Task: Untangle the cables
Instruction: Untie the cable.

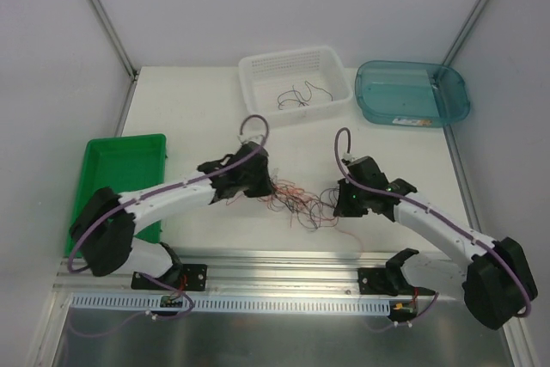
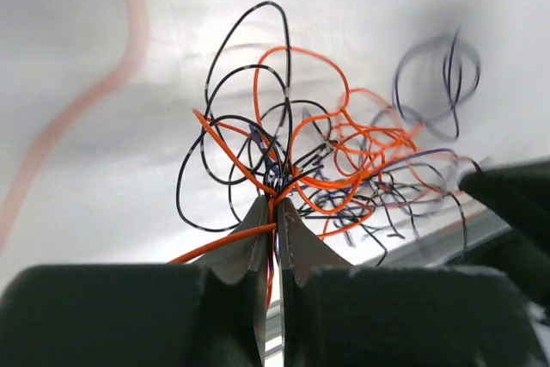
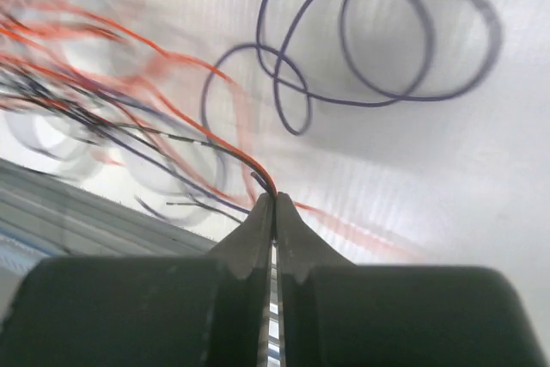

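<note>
Since I want the cables (image 1: 299, 202) teased apart, left pincer (image 2: 273, 205) and right pincer (image 3: 275, 199) each clamp strands. The bulk lies between them — ready to stretch.

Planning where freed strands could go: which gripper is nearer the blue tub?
Right. The right gripper sits just near-left of the blue tub; the left gripper is farther left, beyond the cables that both pinch.

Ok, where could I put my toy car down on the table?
Bare table lies between the green tray and the white basket, and in front of the blue tub. The middle is crowded: cables stretch between the left gripper and right gripper.
</note>
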Robot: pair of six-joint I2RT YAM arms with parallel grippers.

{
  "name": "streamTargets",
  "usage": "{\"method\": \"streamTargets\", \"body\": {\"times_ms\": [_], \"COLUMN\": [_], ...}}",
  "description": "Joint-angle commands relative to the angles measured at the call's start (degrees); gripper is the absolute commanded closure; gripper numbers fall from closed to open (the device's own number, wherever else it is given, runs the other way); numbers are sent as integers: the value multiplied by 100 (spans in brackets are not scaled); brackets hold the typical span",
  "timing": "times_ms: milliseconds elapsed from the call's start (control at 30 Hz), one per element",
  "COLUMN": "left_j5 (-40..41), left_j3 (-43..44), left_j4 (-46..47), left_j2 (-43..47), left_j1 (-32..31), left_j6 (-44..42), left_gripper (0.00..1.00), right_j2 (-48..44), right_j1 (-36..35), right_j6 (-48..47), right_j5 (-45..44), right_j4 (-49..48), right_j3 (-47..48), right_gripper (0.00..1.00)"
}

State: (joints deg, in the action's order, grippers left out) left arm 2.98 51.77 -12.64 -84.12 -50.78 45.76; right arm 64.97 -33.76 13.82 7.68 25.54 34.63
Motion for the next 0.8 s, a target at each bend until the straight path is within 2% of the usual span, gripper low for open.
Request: {"method": "streamTargets", "body": {"times_ms": [0,67,200,267,300,400,433,467,500,567,600,633,667,700,767], "left_j5": [536,572,694,730,747,721,704,643,625,703,791,852,914,975,950], "left_j3": [-552,-790,-870,-940,-967,-1098,-1125,-1134,-1151,-1152,-1125,-1021,-950,-880,-634], "left_j4": [-133,-203,-545,-660,-721,-818,-836,-836,-836,-915,-1011,-1108,-1300,-1389,-1530], "left_j2": [1299,1895,2522,2794,2874,3085,3120,3216,3278,3488,3577,3656,3796,3876,4042], "left_j1": [1075,1394,1817,1923,1932,1932,1923,1932,1923,1923,1932,1932,1932,1932,1941], "left_j6": [188,171,47,12,12,3,-14,-14,-32,-128,-163,-242,-295,-339,-410], "left_gripper": [100,100,100,100,100,100,100,100,100,100,100,100,100,100,100], "right_j2": [-721,-1063,-1276,-1241,-1189,-1074,-1074,-1083,-1118,-1223,-1232,-1198,-1162,-1101,-865], "right_j1": [255,509,739,722,704,134,-41,-278,-333,-316,-324,-316,-316,-316,-316], "right_j6": [-248,-284,-328,-494,-608,-890,-942,-952,-952,-795,-759,-724,-636,-609,-618], "right_j5": [-933,-979,-813,-296,429,901,780,613,264,-133,-431,-582,-732,-1116,-1217], "right_j4": [924,1066,1286,1252,1156,1216,1260,1287,1287,1287,1313,1322,1339,1400,1410], "right_j3": [377,448,553,632,667,1026,1115,1203,1247,1256,1265,1291,1292,1300,1309], "right_gripper": [99,99,99,99,99,82,74,60,57,65,73,87,90,91,80]}}
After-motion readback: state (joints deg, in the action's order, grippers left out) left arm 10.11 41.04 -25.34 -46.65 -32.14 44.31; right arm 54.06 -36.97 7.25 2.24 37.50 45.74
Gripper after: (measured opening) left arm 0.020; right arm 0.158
